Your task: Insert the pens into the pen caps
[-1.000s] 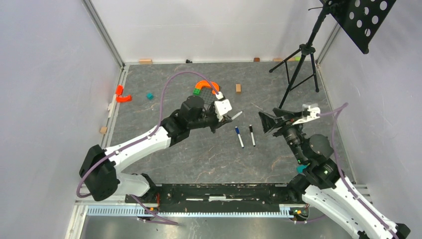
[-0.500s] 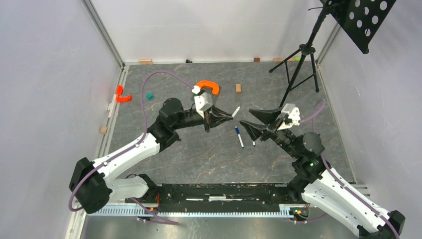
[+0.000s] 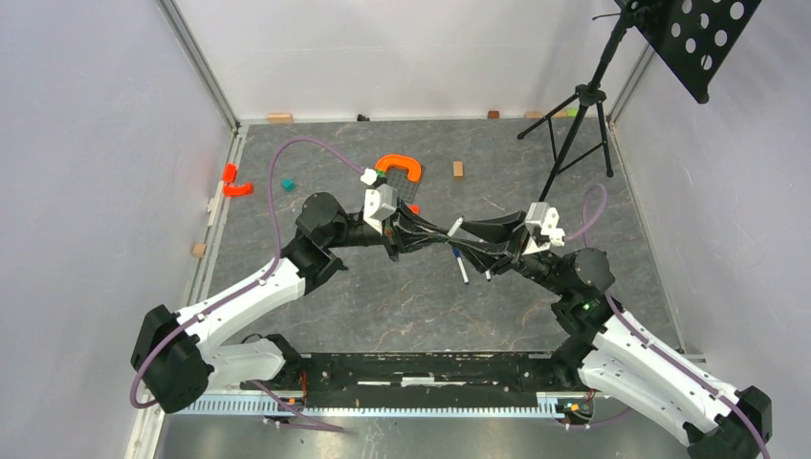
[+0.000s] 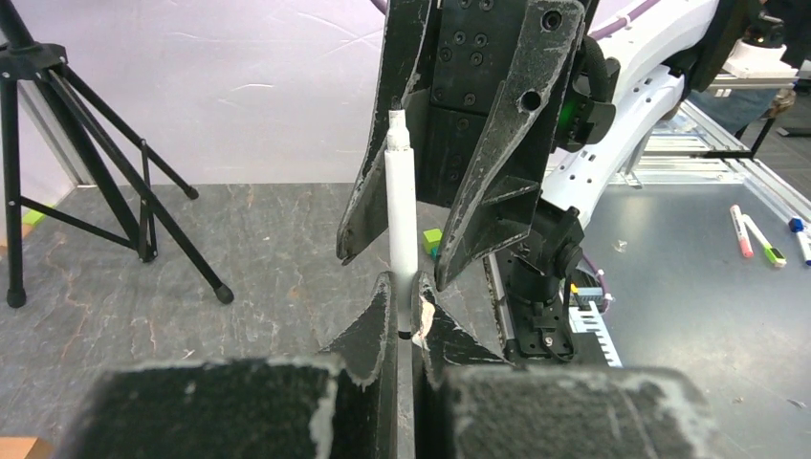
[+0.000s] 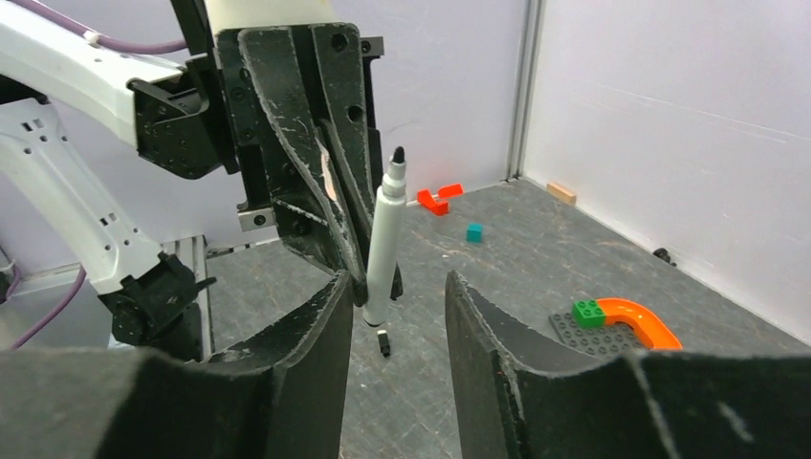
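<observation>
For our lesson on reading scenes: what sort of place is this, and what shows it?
Probably a robotics lab test cell: a left arm and right arm bolted to a rail, plain white walls closing in the table, and a tripod standing by.

**Location type:** robotics laboratory test cell.

**Identifying features:**
- The worktop [image 3: 402, 306] is a grey, stone-patterned sheet. Plain white panels [image 3: 86, 143] in aluminium framing enclose its far, left and right edges.
- Two white jointed arms, the left arm [image 3: 249, 292] and the right arm [image 3: 650, 368], are bolted to a slotted metal rail [image 3: 383, 404] along the near edge. Each trails a purple cable [image 3: 296, 158].
- A black tripod [image 3: 579, 115] carrying a perforated black plate [image 3: 708, 33] stands at the far right corner.
- Loose props lie on the worktop: toy bricks [image 3: 402, 167], wooden blocks [image 3: 458, 169] and pens [image 3: 461, 265].
- The left wrist view shows a second metal bench [image 4: 689, 316] beyond the rail, carrying coloured markers [image 4: 756, 229].
</observation>
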You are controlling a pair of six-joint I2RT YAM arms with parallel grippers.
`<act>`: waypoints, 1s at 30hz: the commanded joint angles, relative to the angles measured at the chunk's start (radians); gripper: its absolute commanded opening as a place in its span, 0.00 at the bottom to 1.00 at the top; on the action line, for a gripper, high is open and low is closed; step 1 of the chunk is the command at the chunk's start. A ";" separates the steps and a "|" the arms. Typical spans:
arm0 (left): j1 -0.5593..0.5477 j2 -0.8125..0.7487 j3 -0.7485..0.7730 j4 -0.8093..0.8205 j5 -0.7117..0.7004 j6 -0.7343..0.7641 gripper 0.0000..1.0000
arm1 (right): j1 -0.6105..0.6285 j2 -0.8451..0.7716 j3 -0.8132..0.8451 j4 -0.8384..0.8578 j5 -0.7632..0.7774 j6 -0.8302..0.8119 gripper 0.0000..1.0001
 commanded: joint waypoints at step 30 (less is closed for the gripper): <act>0.004 0.002 -0.003 0.033 -0.012 -0.054 0.65 | -0.003 0.031 0.085 0.072 -0.001 0.055 0.00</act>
